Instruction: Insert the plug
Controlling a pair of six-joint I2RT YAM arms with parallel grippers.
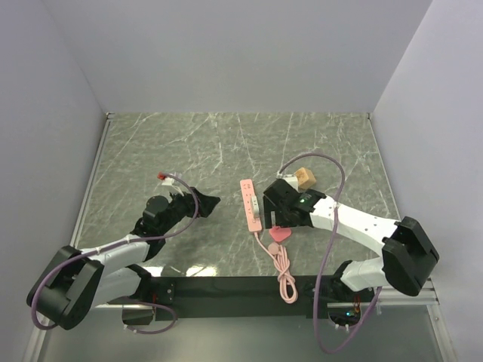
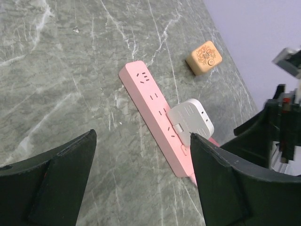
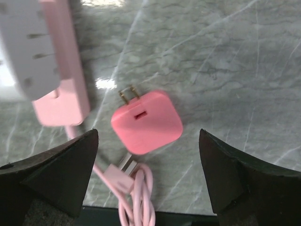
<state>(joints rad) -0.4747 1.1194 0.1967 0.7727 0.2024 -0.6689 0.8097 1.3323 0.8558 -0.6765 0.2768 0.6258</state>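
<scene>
Plug (image 3: 146, 121): small coral-pink square block with rounded corners. It lies flat on the bench (image 1: 189, 143), with a small rectangular slot in its top face and two metal prongs (image 3: 128, 93) pointing to the upper left of the frame. They point past the cord end of the pink power strip (image 3: 61, 94) and stay clear of it.

In the top view the plug (image 1: 280, 233) sits lower centre, just right of the strip (image 1: 250, 205) and near the bench's bottom edge. The coiled cord (image 3: 136, 197) is just below it. Bare marble shows right of and above the plug.

Right end effector (image 3: 148, 134): fingers spread wide either side of the plug, gripping nothing.

Left end effector (image 2: 142, 139): also wide apart and empty, left of the strip. A white adapter (image 2: 190, 117) sits in the strip. The tan cube (image 2: 203, 57) is at upper right, apart.
</scene>
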